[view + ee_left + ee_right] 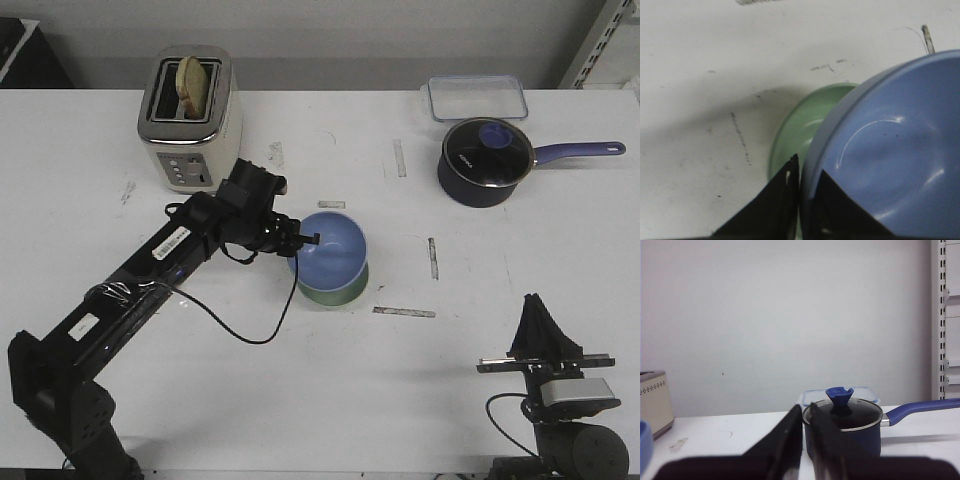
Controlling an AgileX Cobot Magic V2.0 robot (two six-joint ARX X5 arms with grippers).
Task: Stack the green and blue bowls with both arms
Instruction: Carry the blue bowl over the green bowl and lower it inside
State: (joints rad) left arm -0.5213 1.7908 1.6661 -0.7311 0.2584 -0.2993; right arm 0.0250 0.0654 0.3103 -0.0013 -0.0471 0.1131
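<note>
The light blue bowl (331, 251) is held tilted above the pale green bowl (335, 294) at the middle of the table. My left gripper (301, 243) is shut on the blue bowl's left rim, one finger outside and one inside. In the left wrist view the blue bowl (895, 155) fills the right half and the green bowl (802, 127) shows under and beside it, with the gripper (802, 175) pinching the blue rim. My right gripper (538, 313) is shut and empty at the front right, far from the bowls; it also shows in the right wrist view (806, 412).
A cream toaster (190, 118) with bread stands at the back left. A dark blue lidded saucepan (487, 160) and a clear container (478, 97) stand at the back right. Tape marks (404, 312) lie on the white table.
</note>
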